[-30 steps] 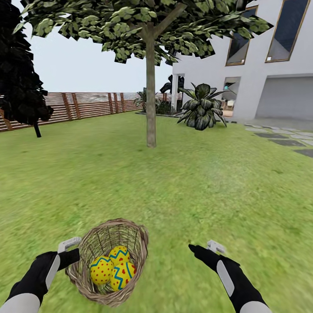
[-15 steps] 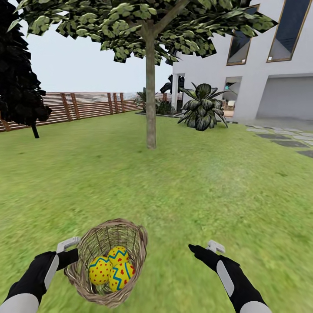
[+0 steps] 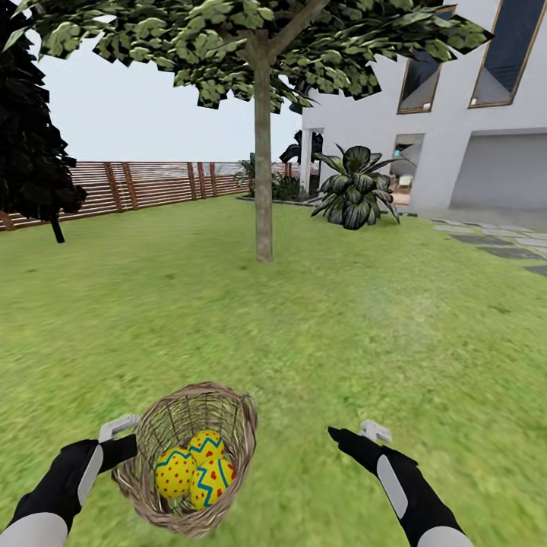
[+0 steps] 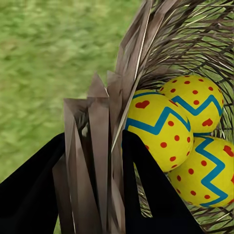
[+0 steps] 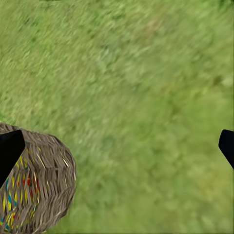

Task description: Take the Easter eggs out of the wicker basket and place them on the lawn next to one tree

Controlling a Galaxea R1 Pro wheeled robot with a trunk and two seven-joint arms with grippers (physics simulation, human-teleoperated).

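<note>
The wicker basket [image 3: 231, 401] hangs tilted just above the lawn [image 3: 342, 327] at the lower left of the head view, and my left gripper [image 3: 124, 450] is shut on its rim. Three Easter eggs lie inside it: one [image 3: 175, 472] on the left, one [image 3: 207, 444] behind, one [image 3: 215, 481] on the right. The left wrist view shows my black fingers either side of the woven rim [image 4: 105, 146] with the eggs [image 4: 156, 129] right beside them. My right gripper [image 3: 339, 435] hovers open and empty over the grass, right of the basket [image 5: 44, 185]. The tree [image 3: 263, 190] stands ahead, several metres off.
A black conifer [image 3: 30, 129] and a wooden fence [image 3: 152, 182] lie at the far left. A white house [image 3: 456, 114], a leafy shrub [image 3: 353, 186] and stepping stones [image 3: 494, 243] are at the far right. Open grass stretches between me and the tree.
The whole view has shifted slightly, with the conifer sliding left and the trunk's base a little lower. The basket, the eggs and both grippers keep their places relative to me.
</note>
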